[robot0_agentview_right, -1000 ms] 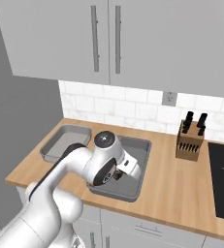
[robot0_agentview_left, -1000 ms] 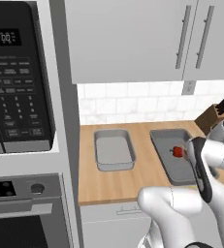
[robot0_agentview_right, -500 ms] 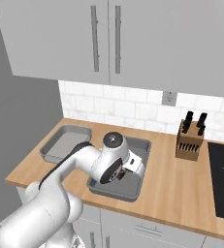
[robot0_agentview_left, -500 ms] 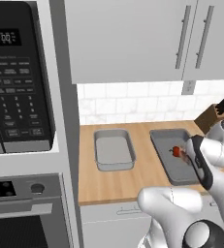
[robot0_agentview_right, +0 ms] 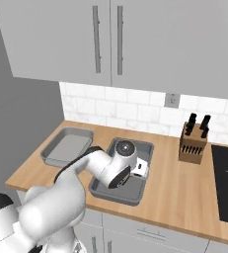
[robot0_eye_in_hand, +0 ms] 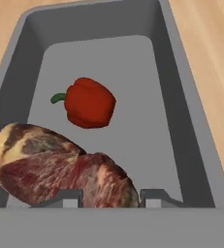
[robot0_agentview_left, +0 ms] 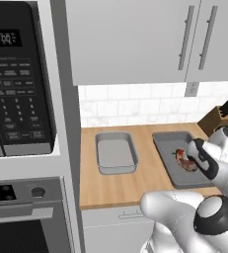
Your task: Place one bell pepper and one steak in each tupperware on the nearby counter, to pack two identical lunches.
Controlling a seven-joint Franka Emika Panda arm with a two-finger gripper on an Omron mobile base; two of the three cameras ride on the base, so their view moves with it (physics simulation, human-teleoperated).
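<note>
Right now the gripper sits low over the near end of the right tupperware, fingers astride the steak. Steak fills the near left of that tray in the hand view, long axis running from the near fingertips out toward the tray's left wall, marbled side up. I can't tell whether it touches the tray floor.

Just beyond the steak, apart from it, the bell pepper lies on the tray floor around mid-length, on its side, green stem pointing at the tray's left wall.

Left base view: same tray on the counter, long axis running from the counter's front edge back toward the tiled wall, steak and a bit of red pepper next to the wrist.

Second tupperware sits to the left of the loaded tray, parallel, a strip of counter between them, nothing in it.

Right base view: the arm covers most of the loaded tray; the other tray is left of it.

Knife block stands right of the loaded tray, near the wall.
</note>
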